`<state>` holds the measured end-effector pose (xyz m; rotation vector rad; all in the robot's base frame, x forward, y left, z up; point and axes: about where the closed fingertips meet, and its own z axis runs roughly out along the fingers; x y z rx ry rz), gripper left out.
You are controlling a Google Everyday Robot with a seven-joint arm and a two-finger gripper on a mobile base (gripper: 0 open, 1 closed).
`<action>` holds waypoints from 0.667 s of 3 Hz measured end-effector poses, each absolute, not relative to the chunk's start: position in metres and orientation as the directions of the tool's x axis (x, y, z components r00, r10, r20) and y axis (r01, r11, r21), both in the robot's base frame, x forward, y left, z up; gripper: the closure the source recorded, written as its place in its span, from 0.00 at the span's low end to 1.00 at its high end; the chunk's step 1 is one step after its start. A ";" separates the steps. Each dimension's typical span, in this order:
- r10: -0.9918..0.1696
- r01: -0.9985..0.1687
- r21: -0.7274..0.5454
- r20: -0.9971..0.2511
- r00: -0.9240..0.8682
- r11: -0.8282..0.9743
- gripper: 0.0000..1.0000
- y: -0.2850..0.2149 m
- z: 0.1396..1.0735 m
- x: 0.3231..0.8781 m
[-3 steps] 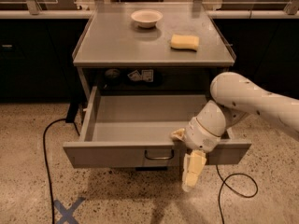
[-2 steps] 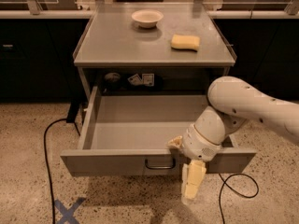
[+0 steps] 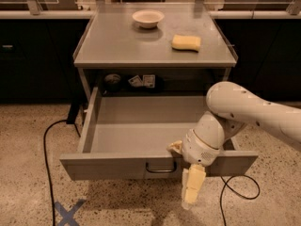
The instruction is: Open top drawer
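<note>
Top drawer (image 3: 141,166) stands open, pulled well out from under the table (image 3: 117,46) toward the camera. Grey front panel faces the viewer, plain grey tray behind it with nothing visible inside. Small dark wire handle (image 3: 161,168) sits at the centre of the front panel.

Gripper (image 3: 193,190) is just right of the handle, in front of the drawer's front panel. Its cream part hangs down past the panel's lower edge toward the floor. A small cream tip (image 3: 175,146) shows at the panel's top edge, beside the wrist. The jaws are wide apart and do not touch the handle. Nothing is visibly held. White arm (image 3: 254,109) comes in from the right and is cut off at the frame edge; it hides the drawer's right wall and part of the front panel.

On the table top: a white bowl (image 3: 147,18) at the back centre and a yellow sponge (image 3: 186,43) to its right, well apart. In the dark gap under the table top, behind the drawer, sit a few small items (image 3: 141,81), too dim to identify.

Speckled floor (image 3: 28,182) below. A black cable (image 3: 45,145) runs down the left side, and another cable (image 3: 240,187) loops under the drawer's right corner. Blue tape X (image 3: 68,213) at bottom left, partly cut off. Dark cabinets (image 3: 33,60) behind.
</note>
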<state>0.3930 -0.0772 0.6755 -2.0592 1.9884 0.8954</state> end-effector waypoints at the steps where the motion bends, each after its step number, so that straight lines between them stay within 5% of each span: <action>1: -0.862 -0.941 0.316 -0.503 -0.060 -0.119 0.00 -0.078 0.677 0.385; 2: -0.856 -0.925 0.364 -0.507 -0.099 -0.109 0.00 -0.083 0.688 0.356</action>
